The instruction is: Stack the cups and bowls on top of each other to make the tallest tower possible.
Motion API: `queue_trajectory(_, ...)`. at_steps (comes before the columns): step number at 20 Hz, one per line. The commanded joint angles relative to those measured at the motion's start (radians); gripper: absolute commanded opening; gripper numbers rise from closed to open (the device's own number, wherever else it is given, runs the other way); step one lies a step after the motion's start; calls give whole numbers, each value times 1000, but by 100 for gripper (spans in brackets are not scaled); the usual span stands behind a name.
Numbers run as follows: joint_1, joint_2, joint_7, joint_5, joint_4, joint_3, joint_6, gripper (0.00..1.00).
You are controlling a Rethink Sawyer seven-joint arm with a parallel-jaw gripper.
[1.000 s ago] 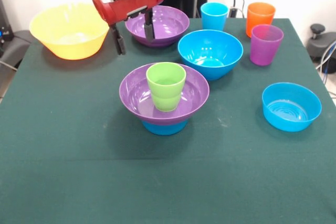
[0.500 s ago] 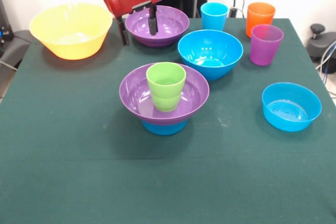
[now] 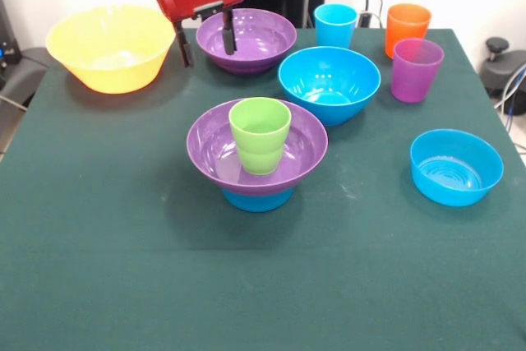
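Green tablecloth [image 3: 99, 244] under scattered bowls, cups. Gripper [image 3: 206, 41] spread, empty, hovering near far purple bowl [image 3: 255, 37]. Green cup [image 3: 260, 135] upright atop tower [image 3: 256, 158].

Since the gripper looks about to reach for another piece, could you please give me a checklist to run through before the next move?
1. Gripper open and empty: ok, the fingers stand apart with nothing between them.
2. Fingers straddle the rim of the far purple bowl: not yet, they hover higher up.
3. Tower upright: ok, the lime green cup stands in the wide purple bowl on the small blue bowl.
4. Room to lift: ok, the yellow bowl and the large blue bowl sit apart from it.
5. Contact with the rim: none.
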Motion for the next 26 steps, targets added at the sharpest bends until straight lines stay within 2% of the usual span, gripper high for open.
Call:
queue_trajectory(1, -44, 2, 151, 14, 209, 12, -158, 100)
queue_trajectory(6, -49, -15, 158, -1, 262, 1, -203, 100)
queue_trajectory(12, -17, -34, 193, 0, 304, -30, -255, 100)
queue_trajectory(21, -26, 8, 187, 33, 329, 43, -358, 100)
queue_trajectory(26, -35, 11, 191, 46, 337, 66, -383, 100)
